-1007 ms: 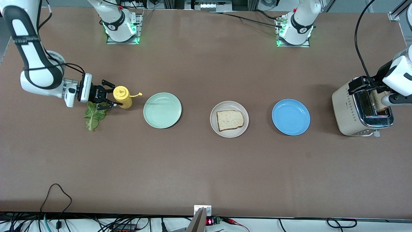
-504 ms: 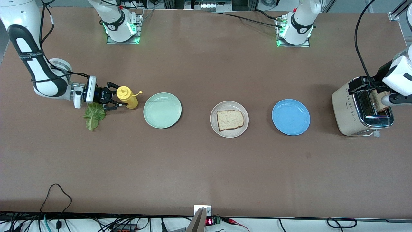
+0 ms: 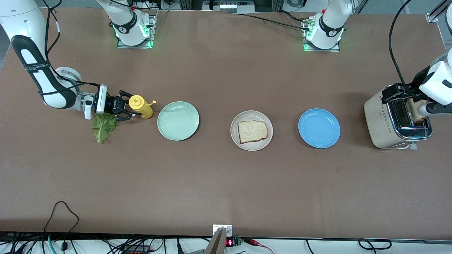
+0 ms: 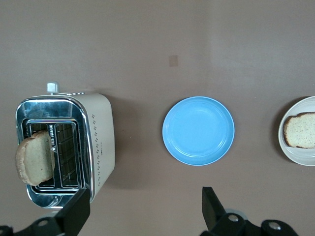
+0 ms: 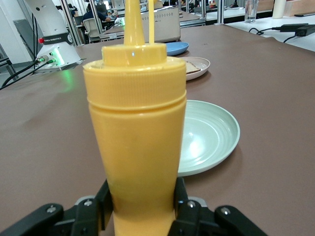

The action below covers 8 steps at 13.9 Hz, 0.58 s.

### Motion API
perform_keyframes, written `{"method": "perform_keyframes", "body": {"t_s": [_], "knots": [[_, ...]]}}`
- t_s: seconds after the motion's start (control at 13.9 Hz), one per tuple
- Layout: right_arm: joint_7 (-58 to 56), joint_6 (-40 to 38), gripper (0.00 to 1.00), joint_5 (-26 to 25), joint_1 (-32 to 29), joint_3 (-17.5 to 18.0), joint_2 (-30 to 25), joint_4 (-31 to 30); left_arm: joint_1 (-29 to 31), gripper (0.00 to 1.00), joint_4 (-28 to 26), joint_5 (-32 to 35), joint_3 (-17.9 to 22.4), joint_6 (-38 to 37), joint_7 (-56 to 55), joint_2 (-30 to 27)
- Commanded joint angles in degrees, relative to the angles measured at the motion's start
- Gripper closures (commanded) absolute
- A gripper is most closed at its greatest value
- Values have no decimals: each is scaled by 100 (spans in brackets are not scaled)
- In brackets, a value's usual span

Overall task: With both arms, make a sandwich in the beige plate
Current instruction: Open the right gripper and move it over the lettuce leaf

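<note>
**Mustard Bottle Shifted Toward Green Plate; One Slice Waiting on Beige Plate**

Carried a little closer to the mint-green plate (image 3: 178, 121) over the past second: yellow squeeze bottle (image 3: 141, 107), clamped between the fingers of the right gripper (image 3: 128, 107) and standing upright at the right arm's end of the table. Just beside that gripper, flat on the table: lettuce leaf (image 3: 103, 127), untouched. Empty: mint-green plate, next along the row. At mid-table: beige plate (image 3: 236, 132), holding a single slice of bread (image 3: 252, 131) lying flat, no lettuce or second slice on it. Also empty: blue plate (image 3: 319, 128), between the beige plate and the toaster (image 3: 383, 123). Sticking up out of one toaster slot: second slice of bread (image 4: 34, 158); other slot bare. Hanging over the toaster with fingers spread wide and nothing between them: left gripper (image 4: 142, 211), waiting.
</note>
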Motion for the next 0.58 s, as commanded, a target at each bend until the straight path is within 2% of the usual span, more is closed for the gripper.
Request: {"method": "perform_keyframes", "body": {"t_s": [0.0,0.07,0.22,0.5], "knots": [[-77,-178,54,132,-144,77,46,69,4,0,69,157,-183,-82,-17,-24],[-59,-178,28,132,-144,77,46,78,4,0,70,157,-183,-82,-26,-24],[-33,-178,0,132,-135,77,46,69,4,0,70,157,-183,-82,-26,-24],[-7,-178,0,115,-214,68,-59,183,4,0,70,157,-183,-126,-26,-24]]}}
